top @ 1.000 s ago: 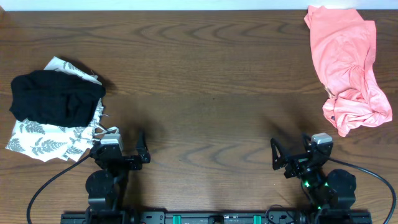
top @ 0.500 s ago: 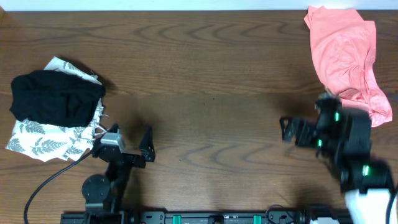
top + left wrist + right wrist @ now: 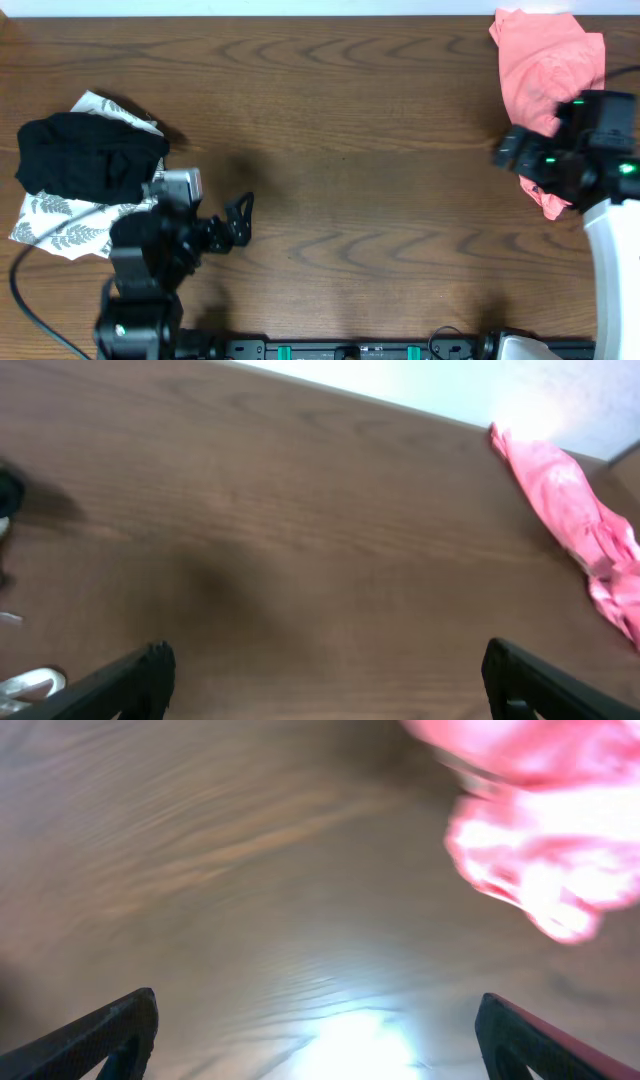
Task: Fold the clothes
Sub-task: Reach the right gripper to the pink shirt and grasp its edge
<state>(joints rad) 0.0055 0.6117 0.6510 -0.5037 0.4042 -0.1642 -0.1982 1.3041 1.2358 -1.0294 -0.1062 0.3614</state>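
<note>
One of the clothes is a salmon-pink T-shirt [image 3: 545, 60], lying crumpled at the table's far right; its lower end is hidden under my right arm. It also shows as a pink heap in the left wrist view [image 3: 575, 510] and, blurred, in the right wrist view [image 3: 540, 840]. My right gripper [image 3: 508, 152] hovers at the shirt's left edge, its fingers wide apart over bare wood [image 3: 320, 1020]. My left gripper [image 3: 235, 222] is open above the table at front left, with nothing between its fingers [image 3: 325, 680].
A black folded garment [image 3: 90, 155] lies on a white leaf-print garment [image 3: 70, 225] at the left, just beside my left arm. Dark wooden tabletop [image 3: 340, 130] stretches between the two piles. A pale wall runs along the far edge.
My right arm has lifted from the front edge and swung back and right to the shirt. My left arm has risen and shifted slightly forward. Both grippers stayed open.
</note>
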